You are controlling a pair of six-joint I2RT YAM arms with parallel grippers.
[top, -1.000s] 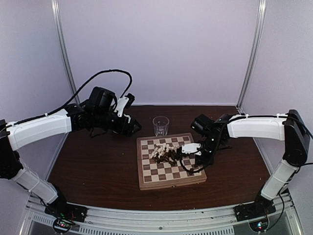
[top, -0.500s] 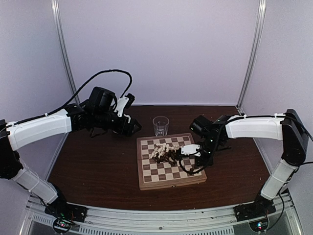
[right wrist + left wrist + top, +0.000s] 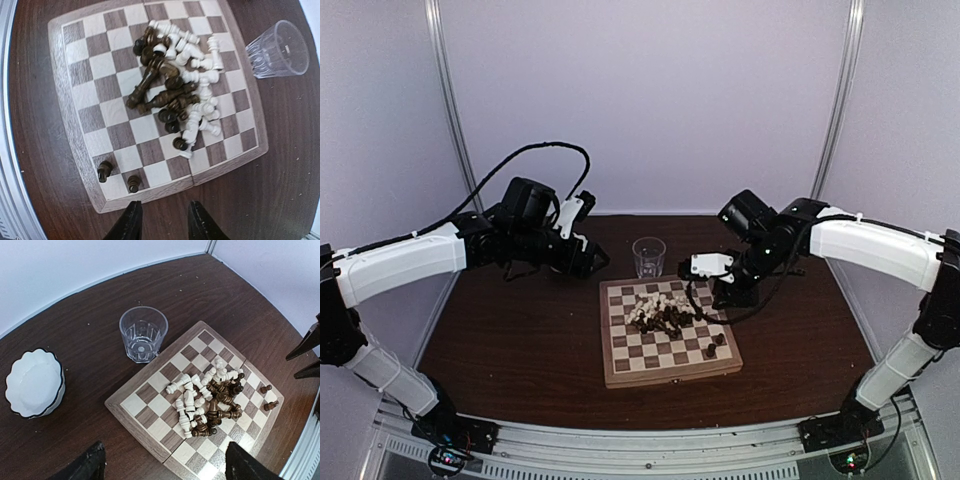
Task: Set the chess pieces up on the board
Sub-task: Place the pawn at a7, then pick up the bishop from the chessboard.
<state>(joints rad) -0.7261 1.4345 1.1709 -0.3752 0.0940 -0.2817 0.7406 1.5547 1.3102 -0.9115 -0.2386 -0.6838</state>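
- a second ago the right pincer (image 3: pixel 164 210) sat low and clenched over the near right corner of the board (image 3: pixel 102 65). it has since risen and drawn back toward the far right, so that corner is now in plain view. the left arm has not shifted.
- right pincer: the jaws are released to a moderate gap, with nothing between them and touching nothing. it hangs above the tabletop (image 3: pixel 520 340), just beside the board's right rim.
- the board lies flat about mid-tabletop, a little askew to the tabletop's near edge. it is square, so it has no long axis.
- by the board's near right corner a small dark piece (image 3: pixel 104 171) and a second dark piece (image 3: pixel 133 183) stand upright. they are near each other but apart, and clear of the heap.
- the heap of chess pieces (image 3: pixel 165 97) covers the middle squares. most lie on their sides, with long axes pointing every which way. the dark ones are toward the near right and the cream ones toward the far left.
- a glass (image 3: pixel 648 257) stands upright on the tabletop just beyond the board's far rim, not touching it.
- left pincer (image 3: pixel 165 450): it hovers high beyond the board's far left, jaws released wide and grasping nothing.
- a white bowl (image 3: pixel 33 382) with a dark rim sits on the tabletop, apart from the glass and the board. it shows only in the left wrist view.
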